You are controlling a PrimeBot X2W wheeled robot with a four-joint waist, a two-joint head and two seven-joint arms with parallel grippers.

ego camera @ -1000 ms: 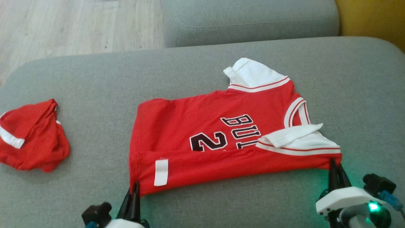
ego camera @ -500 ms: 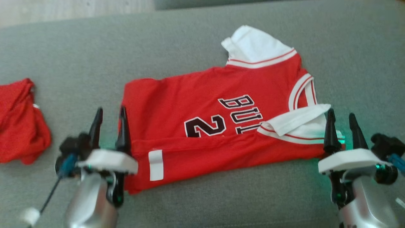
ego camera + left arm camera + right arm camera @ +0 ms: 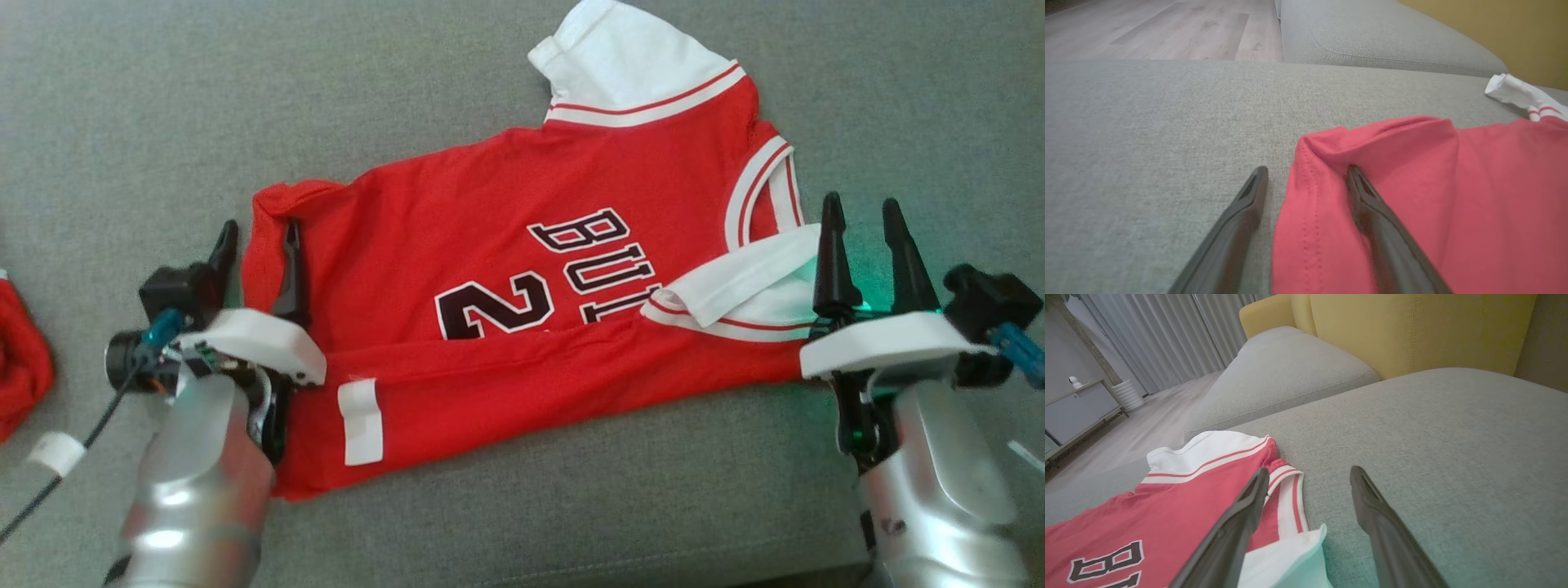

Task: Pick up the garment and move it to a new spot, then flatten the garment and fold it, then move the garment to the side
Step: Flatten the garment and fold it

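The garment [image 3: 490, 269] is a red jersey with white sleeves and dark lettering, lying on the grey sofa cushion [image 3: 571, 498] with its near long edge folded over. My left gripper [image 3: 257, 237] stands open at the jersey's left hem, one finger over the cloth and one beside it; the left wrist view shows the hem [image 3: 1306, 196] between those fingers. My right gripper [image 3: 861, 212] is open at the jersey's right end, by the folded white sleeve [image 3: 735, 286] and the collar [image 3: 1286, 498]. Neither holds anything.
A second red cloth [image 3: 20, 359] lies at the far left of the cushion. Another grey cushion [image 3: 1290, 375] and a yellow sofa back [image 3: 1412, 326] lie beyond. Wooden floor [image 3: 1159, 28] runs past the cushion's far edge.
Both grippers let go of the jersey's near edge, opened, and moved forward to its left and right ends. The near edge now lies folded over. The head camera has tilted down.
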